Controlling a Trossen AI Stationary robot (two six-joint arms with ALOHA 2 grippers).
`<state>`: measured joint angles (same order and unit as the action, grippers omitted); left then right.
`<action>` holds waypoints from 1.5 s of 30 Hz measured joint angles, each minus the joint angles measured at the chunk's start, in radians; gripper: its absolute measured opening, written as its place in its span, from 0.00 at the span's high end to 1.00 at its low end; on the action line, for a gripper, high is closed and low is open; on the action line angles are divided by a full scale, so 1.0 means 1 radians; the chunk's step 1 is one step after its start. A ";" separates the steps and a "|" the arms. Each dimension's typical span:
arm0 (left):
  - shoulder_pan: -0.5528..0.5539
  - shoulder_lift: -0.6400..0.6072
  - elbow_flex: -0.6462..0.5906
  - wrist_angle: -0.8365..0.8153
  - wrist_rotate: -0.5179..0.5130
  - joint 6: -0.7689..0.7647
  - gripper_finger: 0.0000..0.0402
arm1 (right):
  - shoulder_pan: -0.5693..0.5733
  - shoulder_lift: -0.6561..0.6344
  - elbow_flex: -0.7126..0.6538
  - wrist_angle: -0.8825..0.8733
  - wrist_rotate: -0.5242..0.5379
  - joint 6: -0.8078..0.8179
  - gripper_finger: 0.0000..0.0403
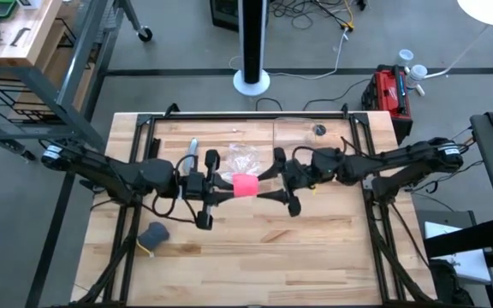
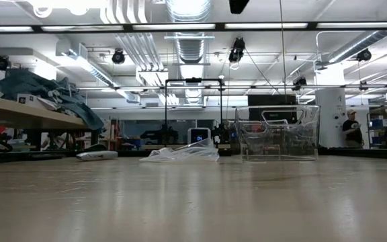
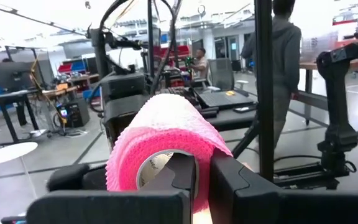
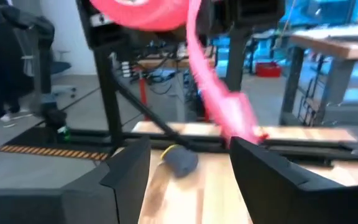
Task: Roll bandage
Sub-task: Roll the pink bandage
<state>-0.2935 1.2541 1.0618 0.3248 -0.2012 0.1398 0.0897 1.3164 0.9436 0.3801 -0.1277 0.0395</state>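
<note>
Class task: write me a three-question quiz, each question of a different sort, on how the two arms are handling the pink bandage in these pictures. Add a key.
1. True or false: the bandage roll rests on the table.
2. Multiple choice: the dark grey-blue lump lies nearest to which gripper? A) the left gripper B) the right gripper C) equally near both
3. Fill in: beyond the roll, on the table, lies a clear plastic ____.

Key:
1. False. It is held up between the two grippers, above the table; the left gripper's fingers are shut on it.
2. A.
3. bag.
</note>
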 joint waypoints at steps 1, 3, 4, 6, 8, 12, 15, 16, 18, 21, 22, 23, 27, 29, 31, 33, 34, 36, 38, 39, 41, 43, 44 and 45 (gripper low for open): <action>0.000 0.002 0.000 0.002 -0.001 0.007 0.98 | 0.002 0.001 0.009 0.000 0.000 -0.003 0.47; 0.001 0.004 0.000 0.003 -0.002 0.016 0.98 | 0.005 0.014 0.033 0.003 -0.002 -0.012 0.47; 0.001 0.004 0.000 0.000 -0.002 0.017 0.98 | 0.006 0.020 0.044 0.003 -0.002 -0.015 0.46; 0.002 0.004 0.000 0.006 -0.002 0.017 0.98 | 0.007 0.040 0.069 0.001 0.002 -0.022 0.45; 0.002 0.004 0.000 0.007 -0.002 0.018 0.98 | 0.008 0.065 0.094 0.000 0.001 -0.034 0.45; 0.002 0.004 0.000 0.000 -0.031 0.019 0.98 | 0.009 0.121 0.152 -0.004 0.002 -0.038 0.45; 0.002 0.004 0.000 -0.008 -0.050 0.019 0.98 | 0.011 0.145 0.190 -0.012 0.065 -0.038 0.53; 0.002 0.004 0.000 -0.010 -0.052 0.019 0.98 | 0.011 0.147 0.195 -0.012 0.070 -0.044 0.58; 0.002 0.004 0.000 -0.010 -0.052 0.019 0.98 | 0.015 0.150 0.196 -0.010 0.079 -0.056 0.72; 0.002 0.003 0.000 -0.009 -0.052 0.013 0.98 | 0.035 0.133 0.183 -0.012 0.078 -0.087 0.94; 0.002 0.001 0.000 -0.010 -0.052 0.007 0.98 | 0.043 0.127 0.182 -0.008 0.085 -0.089 0.96; 0.002 0.000 0.000 -0.010 -0.052 0.004 0.98 | 0.053 0.115 0.181 -0.011 0.105 -0.084 0.97; 0.002 -0.001 0.000 -0.010 -0.052 -0.012 0.98 | 0.093 0.076 0.177 -0.082 0.237 -0.144 0.99; 0.002 -0.001 0.000 -0.009 -0.038 -0.024 0.98 | 0.113 0.059 0.173 -0.135 0.342 -0.187 1.00; 0.002 -0.005 0.000 -0.007 -0.009 -0.031 0.98 | 0.126 0.043 0.170 -0.170 0.405 -0.219 1.00; 0.002 -0.006 0.000 0.011 0.029 -0.046 0.98 | 0.134 0.023 0.160 -0.189 0.445 -0.225 1.00; 0.002 -0.008 0.000 0.022 0.049 -0.051 0.98 | 0.135 0.016 0.154 -0.195 0.457 -0.224 1.00; 0.000 -0.010 0.000 0.041 0.078 -0.055 0.98 | 0.135 0.010 0.137 -0.193 0.467 -0.214 1.00; 0.000 -0.009 0.000 0.050 0.083 -0.055 0.98 | 0.135 0.011 0.118 -0.202 0.445 -0.185 1.00; 0.000 -0.009 0.000 0.053 0.078 -0.055 0.98 | 0.135 0.022 0.111 -0.181 0.423 -0.164 1.00; 0.000 -0.006 0.000 0.060 0.046 -0.048 0.98 | 0.141 0.040 0.089 -0.132 0.391 -0.126 1.00; 0.000 0.002 0.000 0.071 0.006 -0.042 0.98 | 0.151 0.075 0.073 -0.076 0.386 -0.109 1.00; 0.000 0.006 -0.002 0.069 -0.001 -0.039 0.98 | 0.153 0.091 0.067 -0.054 0.386 -0.108 1.00; 0.000 0.013 -0.003 0.075 -0.002 -0.040 0.98 | 0.154 0.104 0.064 -0.044 0.386 -0.105 1.00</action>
<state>-0.2939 1.2672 1.0592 0.4002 -0.2031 0.1001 0.2435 1.4208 1.0077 0.3363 0.2584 -0.0655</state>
